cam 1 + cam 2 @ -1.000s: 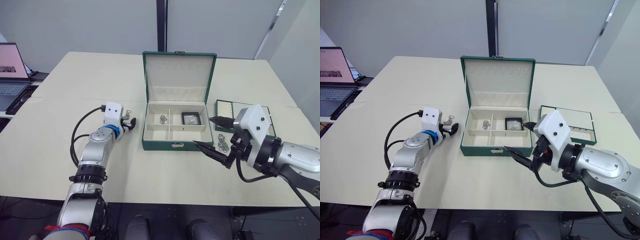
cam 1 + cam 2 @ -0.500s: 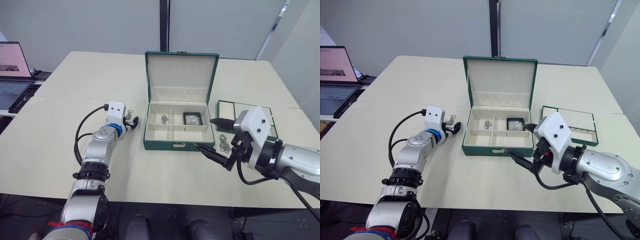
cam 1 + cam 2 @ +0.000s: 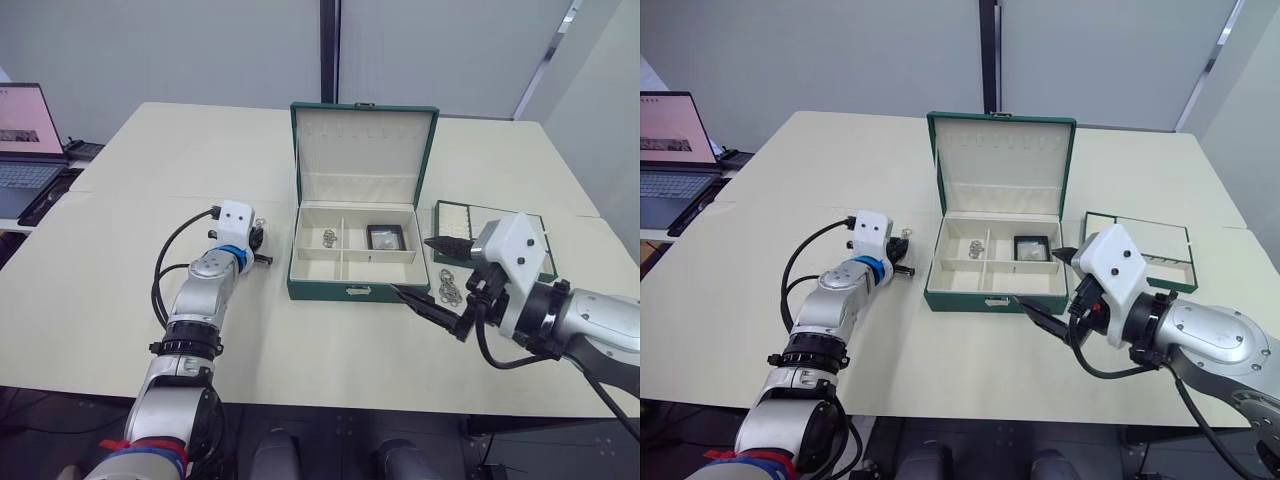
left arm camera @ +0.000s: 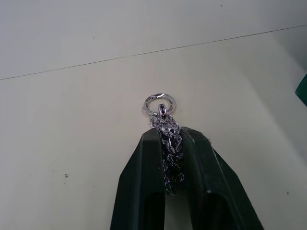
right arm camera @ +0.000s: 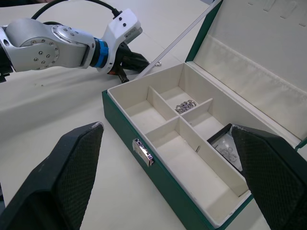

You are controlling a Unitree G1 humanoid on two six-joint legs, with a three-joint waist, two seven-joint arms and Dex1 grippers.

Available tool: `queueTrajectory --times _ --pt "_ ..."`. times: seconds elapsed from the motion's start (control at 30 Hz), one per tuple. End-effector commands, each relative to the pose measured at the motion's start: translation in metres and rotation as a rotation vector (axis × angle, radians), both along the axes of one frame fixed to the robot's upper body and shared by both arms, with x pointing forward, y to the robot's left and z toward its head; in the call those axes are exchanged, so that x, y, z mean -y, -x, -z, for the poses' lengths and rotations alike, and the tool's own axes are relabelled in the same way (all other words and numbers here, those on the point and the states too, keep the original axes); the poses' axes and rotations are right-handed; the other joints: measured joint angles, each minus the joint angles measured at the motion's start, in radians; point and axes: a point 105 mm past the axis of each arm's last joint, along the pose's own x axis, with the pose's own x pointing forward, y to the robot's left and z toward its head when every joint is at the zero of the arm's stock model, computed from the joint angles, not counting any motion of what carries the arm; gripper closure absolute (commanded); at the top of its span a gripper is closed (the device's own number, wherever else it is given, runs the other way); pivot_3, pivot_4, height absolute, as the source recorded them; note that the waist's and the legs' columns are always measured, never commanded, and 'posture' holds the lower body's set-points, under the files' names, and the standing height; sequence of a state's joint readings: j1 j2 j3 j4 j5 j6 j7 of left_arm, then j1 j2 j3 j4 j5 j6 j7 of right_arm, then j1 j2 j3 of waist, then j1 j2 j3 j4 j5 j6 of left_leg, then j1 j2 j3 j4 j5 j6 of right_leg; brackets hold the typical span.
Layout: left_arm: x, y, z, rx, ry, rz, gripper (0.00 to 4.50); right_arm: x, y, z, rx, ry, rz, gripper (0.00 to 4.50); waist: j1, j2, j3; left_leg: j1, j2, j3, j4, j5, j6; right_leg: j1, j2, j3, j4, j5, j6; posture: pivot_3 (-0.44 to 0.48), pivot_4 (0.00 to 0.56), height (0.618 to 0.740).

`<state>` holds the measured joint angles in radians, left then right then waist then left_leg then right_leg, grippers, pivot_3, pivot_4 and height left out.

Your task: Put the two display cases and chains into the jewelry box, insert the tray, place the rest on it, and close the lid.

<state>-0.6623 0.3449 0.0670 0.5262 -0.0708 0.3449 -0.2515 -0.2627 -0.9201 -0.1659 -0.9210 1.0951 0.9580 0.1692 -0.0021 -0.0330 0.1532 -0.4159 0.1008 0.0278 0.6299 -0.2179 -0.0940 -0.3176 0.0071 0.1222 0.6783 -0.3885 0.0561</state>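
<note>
Left of open green jewelry box [image 3: 350, 240]: left gripper [image 4: 169, 143] pinching silver chain [image 4: 165, 125]; right gripper [image 3: 428, 272] spread wide beside box.

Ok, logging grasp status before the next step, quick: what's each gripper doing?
Left gripper: closed on a silver chain, on the table.
Right gripper: open, holding nothing.

The left end effector [image 4: 171, 158] hides most of the chain [image 4: 169, 143]; its length is unclear.
</note>
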Motion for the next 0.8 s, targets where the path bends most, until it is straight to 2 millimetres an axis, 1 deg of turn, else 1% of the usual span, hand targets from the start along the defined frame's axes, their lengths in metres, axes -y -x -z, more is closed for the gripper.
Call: queueTrajectory --times 0.03,0.3,0.43,0.67,0.8 --pt "0.000 0.000 0.003 -0.017 -0.001 -0.003 4.33 -0.001 0.005 -0.009 0.051 -0.001 -0.011 0.00 0.000 0.000 0.000 0.000 0.000 0.000 0.000 0.000 0.000 0.000 0.000 0.000 0.000 0.000 0.000 0.000 0.150 0.740" --pt "0.000 -0.001 -0.001 0.000 -0.018 -0.005 4.33 -0.001 0.005 -0.006 0.049 -0.006 -0.010 0.00 0.000 0.000 0.000 0.000 0.000 0.000 0.000 0.000 0.000 0.000 0.000 0.000 0.000 0.000 0.000 0.000 0.150 0.740" --pt "0.003 -0.001 -0.005 0.014 0.005 0.011 4.33 -0.001 0.005 -0.006 0.050 -0.008 -0.007 0.00 0.000 0.000 0.000 0.000 0.000 0.000 0.000 0.000 0.000 0.000 0.000 0.000 0.000 0.000 0.000 0.000 0.150 0.740" --pt "0.003 0.000 -0.007 0.016 -0.009 0.015 4.33 -0.002 0.005 -0.006 0.051 -0.012 -0.005 0.00 0.000 0.000 0.000 0.000 0.000 0.000 0.000 0.000 0.000 0.000 0.000 0.000 0.000 0.000 0.000 0.000 0.150 0.740" --pt "0.005 0.001 -0.012 0.034 -0.011 0.031 4.33 -0.002 0.005 -0.006 0.051 -0.016 -0.005 0.00 0.000 0.000 0.000 0.000 0.000 0.000 0.000 0.000 0.000 0.000 0.000 0.000 0.000 0.000 0.000 0.000 0.150 0.740"
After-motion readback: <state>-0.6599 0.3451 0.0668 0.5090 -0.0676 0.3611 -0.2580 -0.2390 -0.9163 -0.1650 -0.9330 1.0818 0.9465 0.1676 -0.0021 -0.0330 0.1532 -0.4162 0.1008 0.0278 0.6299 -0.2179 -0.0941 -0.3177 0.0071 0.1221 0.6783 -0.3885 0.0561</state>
